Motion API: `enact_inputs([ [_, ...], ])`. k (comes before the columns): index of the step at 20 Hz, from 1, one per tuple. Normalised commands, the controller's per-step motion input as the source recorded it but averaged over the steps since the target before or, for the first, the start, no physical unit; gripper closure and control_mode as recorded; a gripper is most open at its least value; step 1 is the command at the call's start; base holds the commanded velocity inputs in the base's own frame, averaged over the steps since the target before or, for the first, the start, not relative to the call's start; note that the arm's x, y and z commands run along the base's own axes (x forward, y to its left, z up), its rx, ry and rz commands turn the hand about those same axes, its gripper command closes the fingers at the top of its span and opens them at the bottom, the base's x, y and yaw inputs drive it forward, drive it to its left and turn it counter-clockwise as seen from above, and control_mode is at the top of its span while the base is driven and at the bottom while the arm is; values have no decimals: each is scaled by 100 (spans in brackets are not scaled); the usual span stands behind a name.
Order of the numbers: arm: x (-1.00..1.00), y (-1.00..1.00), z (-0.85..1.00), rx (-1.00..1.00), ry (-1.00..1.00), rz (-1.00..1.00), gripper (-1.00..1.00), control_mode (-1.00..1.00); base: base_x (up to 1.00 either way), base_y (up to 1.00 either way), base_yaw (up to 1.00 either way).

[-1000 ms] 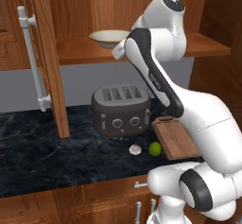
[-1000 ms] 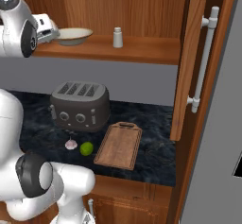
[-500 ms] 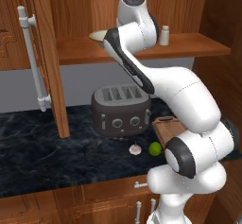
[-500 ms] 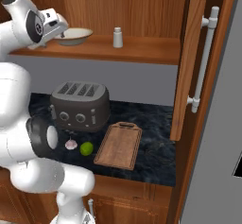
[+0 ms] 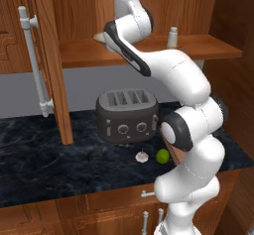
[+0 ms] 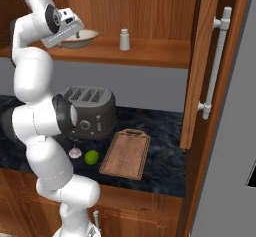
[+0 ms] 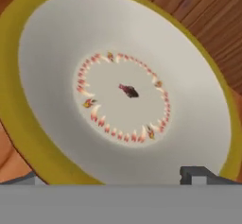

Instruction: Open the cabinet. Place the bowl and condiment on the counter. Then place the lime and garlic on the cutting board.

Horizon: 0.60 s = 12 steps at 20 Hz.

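Note:
The cabinet stands open, its left door (image 5: 49,55) and right door (image 6: 205,66) swung out. On its wooden shelf (image 6: 150,51) sits the bowl (image 6: 84,36), cream inside with a yellow rim, and to its right the grey-white condiment shaker (image 6: 124,39). My gripper (image 6: 70,35) hovers at the bowl's near rim. In the hand view the bowl (image 7: 123,90) lies right below my open gripper (image 7: 113,178), with the fingertips (image 7: 196,175) wide apart. The garlic (image 6: 75,153) and lime (image 6: 91,157) lie on the counter (image 6: 160,166) left of the cutting board (image 6: 126,153).
A dark four-slot toaster (image 5: 128,115) stands on the counter behind the garlic (image 5: 142,156) and lime (image 5: 162,155). The left door's long handle (image 5: 34,60) juts out over the counter. Lower cabinets run under the counter's front edge.
The arm has swung up and leftward along the shelf. The hand has closed in on the bowl and now sits right over it. The jaws stayed wide.

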Motion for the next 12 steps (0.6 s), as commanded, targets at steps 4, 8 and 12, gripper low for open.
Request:
enact_inputs([
  [4,71,0,-19,-5,0,0,-100,-100,0,0,0],
  [8,19,-1,-14,-2,0,0,100,-100,0,0,0],
  [12,-12,0,-8,0,-1,0,100,-100,0,0,0],
])
